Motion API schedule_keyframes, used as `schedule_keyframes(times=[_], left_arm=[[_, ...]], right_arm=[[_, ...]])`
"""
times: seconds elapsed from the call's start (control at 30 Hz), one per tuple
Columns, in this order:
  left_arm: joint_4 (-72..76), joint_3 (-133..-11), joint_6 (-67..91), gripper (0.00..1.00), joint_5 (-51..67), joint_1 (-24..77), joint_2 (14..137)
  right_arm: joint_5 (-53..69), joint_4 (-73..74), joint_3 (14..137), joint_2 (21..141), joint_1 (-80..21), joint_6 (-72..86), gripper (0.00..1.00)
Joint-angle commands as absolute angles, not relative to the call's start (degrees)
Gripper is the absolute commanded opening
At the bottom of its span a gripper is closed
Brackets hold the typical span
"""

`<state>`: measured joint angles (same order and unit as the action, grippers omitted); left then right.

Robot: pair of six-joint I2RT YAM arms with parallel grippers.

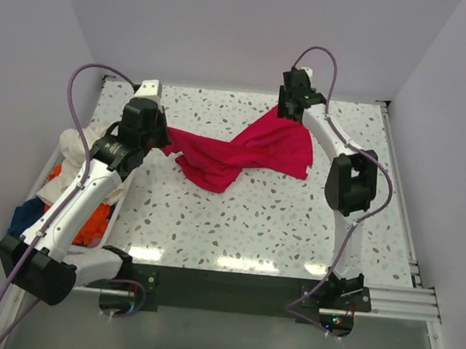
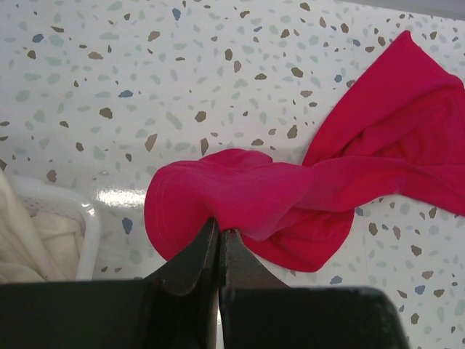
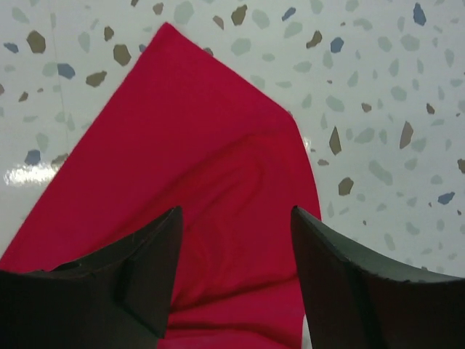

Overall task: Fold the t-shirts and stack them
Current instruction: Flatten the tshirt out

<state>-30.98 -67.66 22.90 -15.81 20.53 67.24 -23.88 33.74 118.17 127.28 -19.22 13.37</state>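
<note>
One crimson soft-cloth t-shirt (image 1: pixel 239 155) lies bunched across the speckled white worktop (image 1: pixel 294 221); left pincer (image 2: pixel 219 236) clenched on its left edge, right pincer (image 3: pixel 236 214) released over the far-right corner. Limp, light: probably best grabbed at hem corners.

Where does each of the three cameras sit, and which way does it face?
Top external: above and behind the bases, facing down on the table; left arm and right arm show, red t-shirt lying between them.
Left wrist: on the left arm, facing along the left fingers, shut on the shirt's bunched end.
Right wrist: on the right arm, facing down past the right fingers, open above the shirt.
All three share the shirt and table.
</note>
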Motion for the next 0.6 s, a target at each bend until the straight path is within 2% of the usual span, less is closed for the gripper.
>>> schedule_keyframes(times=[0.0, 0.23, 0.33, 0.57], left_arm=[[-29.27, -66.36, 21.80, 0.00, -14.15, 20.04, 65.66], [-28.39, -64.69, 21.45, 0.00, -13.01, 20.04, 63.81], [-28.30, -64.60, 21.27, 0.00, -12.48, 20.04, 63.81], [-27.77, -63.02, 21.44, 0.00, -11.60, 20.04, 62.93]], right_arm=[[-24.87, 33.23, 105.36, 111.65, -19.34, 16.96, 0.64], [-21.90, 25.76, 77.48, 95.38, -17.32, 23.37, 0.62], [-17.24, 24.00, 72.18, 94.66, -14.33, 25.13, 0.61], [-8.88, 21.18, 69.43, 98.86, -10.46, 28.03, 0.60]])
